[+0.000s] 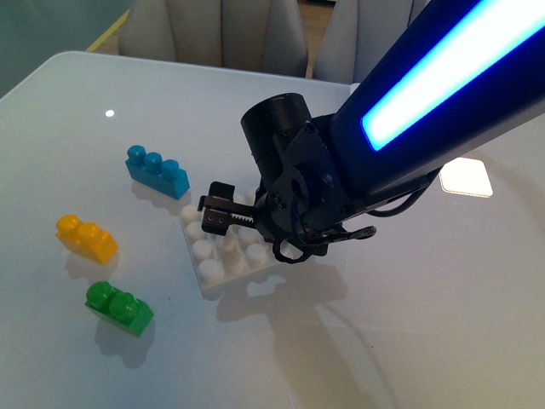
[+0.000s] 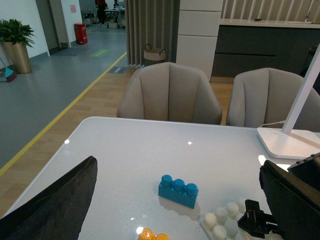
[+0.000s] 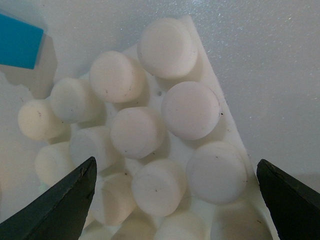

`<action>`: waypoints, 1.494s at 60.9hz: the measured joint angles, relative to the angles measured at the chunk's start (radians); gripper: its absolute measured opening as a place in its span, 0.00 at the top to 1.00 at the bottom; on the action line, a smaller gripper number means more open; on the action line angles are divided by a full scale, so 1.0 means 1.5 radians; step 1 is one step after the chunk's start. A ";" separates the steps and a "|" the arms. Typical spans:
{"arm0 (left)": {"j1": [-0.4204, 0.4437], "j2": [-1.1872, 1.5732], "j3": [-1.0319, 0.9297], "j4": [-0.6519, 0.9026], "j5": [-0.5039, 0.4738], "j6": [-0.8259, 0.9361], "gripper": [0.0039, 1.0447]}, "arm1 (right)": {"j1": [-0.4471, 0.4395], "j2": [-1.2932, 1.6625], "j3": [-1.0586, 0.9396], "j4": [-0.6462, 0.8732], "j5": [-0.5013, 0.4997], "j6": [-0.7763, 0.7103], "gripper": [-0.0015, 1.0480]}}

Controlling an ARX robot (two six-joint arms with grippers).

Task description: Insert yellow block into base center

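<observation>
1. Three coloured bricks lie on the white table (image 1: 409, 341); the yellow block (image 1: 85, 239) sits studs up on the robot's left side, well apart from the base (image 1: 223, 262), and nothing grips it
2. Near the yellow block, closer to the robot, lies the green brick (image 1: 119, 308); the blue three-stud brick (image 1: 157, 172) lies further off, just beside the base's far left corner
3. Over the base hangs the right gripper (image 1: 220, 213) at the end of the arm with the glowing blue strip; in the right wrist view its dark fingers (image 3: 55, 210) are spread wide, with only the white studs of the base beneath them, and whether it touches the studs cannot be told
4. Seen from the left wrist, the left gripper (image 2: 177, 166) is raised above the table, its fingers (image 2: 50, 210) wide apart and pinching nothing; beyond them show the blue brick, a corner of the base and just the top of the yellow block
5. A flat white lamp foot (image 2: 287, 142) stands on the table's far right, and two beige chairs (image 2: 170, 92) stand behind the table
</observation>
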 joint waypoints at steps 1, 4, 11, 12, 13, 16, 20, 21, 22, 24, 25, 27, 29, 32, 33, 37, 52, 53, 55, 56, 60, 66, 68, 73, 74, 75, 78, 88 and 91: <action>0.000 0.000 0.000 0.000 0.000 0.000 0.07 | 0.000 0.000 0.000 0.000 -0.005 0.004 0.08; 0.000 0.000 0.000 0.000 0.000 0.000 0.07 | 0.000 -0.001 0.000 0.000 -0.016 0.013 0.08; 0.000 0.000 0.000 0.000 0.000 0.000 0.07 | 0.001 -0.002 0.000 0.001 -0.038 0.031 0.08; 0.000 0.000 0.000 0.000 0.000 0.000 0.07 | 0.001 -0.002 0.000 0.001 -0.041 0.033 0.08; 0.000 0.000 0.000 0.000 0.000 0.000 0.07 | 0.002 -0.003 0.000 0.001 -0.046 0.039 0.08; 0.000 0.000 0.000 0.000 0.000 0.000 0.07 | 0.002 -0.006 -0.003 0.001 -0.051 0.046 0.08; 0.000 0.000 0.000 0.000 0.000 0.000 0.07 | 0.002 -0.010 -0.010 0.004 -0.061 0.053 0.08; 0.000 0.000 0.000 0.000 0.000 0.000 0.07 | 0.002 -0.012 -0.013 0.005 -0.065 0.055 0.08; 0.000 0.000 0.000 0.000 0.000 0.000 0.07 | 0.002 -0.012 -0.015 0.006 -0.067 0.056 0.08; 0.000 0.000 0.000 0.000 0.000 0.000 0.07 | 0.002 -0.014 -0.019 0.008 -0.072 0.058 0.08; 0.000 0.000 0.000 0.000 0.000 0.000 0.07 | 0.003 -0.015 -0.021 0.009 -0.075 0.060 0.08; 0.000 0.000 0.000 0.000 0.000 0.000 0.07 | 0.003 -0.016 -0.024 0.010 -0.079 0.061 0.08; 0.000 0.000 0.000 0.000 0.000 0.000 0.07 | 0.003 -0.016 -0.026 0.011 -0.082 0.063 0.08; 0.000 0.000 0.000 0.000 0.000 0.000 0.07 | 0.003 -0.017 -0.030 0.014 -0.088 0.065 0.08; 0.000 0.000 0.000 0.000 0.000 0.000 0.07 | 0.003 -0.017 -0.031 0.014 -0.089 0.065 0.08; 0.000 0.000 0.000 0.000 0.000 0.000 0.07 | 0.003 -0.019 -0.034 0.015 -0.091 0.065 0.08; 0.000 0.000 0.000 0.000 0.000 0.000 0.07 | 0.005 -0.025 -0.042 0.019 -0.108 0.068 0.08; 0.000 0.000 0.000 0.000 0.000 0.000 0.07 | 0.005 -0.025 -0.043 0.020 -0.109 0.068 0.08; 0.000 0.000 0.000 0.000 0.000 0.000 0.07 | 0.005 -0.025 -0.043 0.020 -0.111 0.068 0.08; 0.000 0.000 0.000 0.000 0.000 0.000 0.07 | 0.005 -0.026 -0.044 0.020 -0.112 0.068 0.08; 0.000 0.000 0.000 0.000 0.000 0.000 0.07 | 0.005 -0.027 -0.045 0.020 -0.113 0.068 0.08; 0.000 0.000 0.000 0.000 0.000 0.000 0.07 | 0.005 -0.029 -0.050 0.023 -0.120 0.068 0.08; 0.000 0.000 0.000 0.000 0.000 0.000 0.07 | 0.006 -0.030 -0.053 0.025 -0.125 0.068 0.08; 0.000 0.000 0.000 0.000 0.000 0.000 0.07 | 0.006 -0.033 -0.059 0.027 -0.135 0.068 0.08; 0.000 0.000 0.000 0.000 0.000 0.000 0.07 | 0.006 -0.033 -0.060 0.028 -0.136 0.068 0.08; 0.000 0.000 0.000 0.000 0.000 0.000 0.07 | 0.006 -0.033 -0.060 0.028 -0.137 0.068 0.08; 0.000 0.000 0.000 0.000 0.000 0.000 0.07 | 0.006 -0.035 -0.063 0.029 -0.138 0.068 0.08; 0.000 0.000 0.000 0.000 0.000 0.000 0.07 | 0.006 -0.040 -0.072 0.033 -0.139 0.068 0.08; 0.000 0.000 0.000 0.000 0.000 0.000 0.07 | 0.006 -0.042 -0.078 0.036 -0.139 0.068 0.08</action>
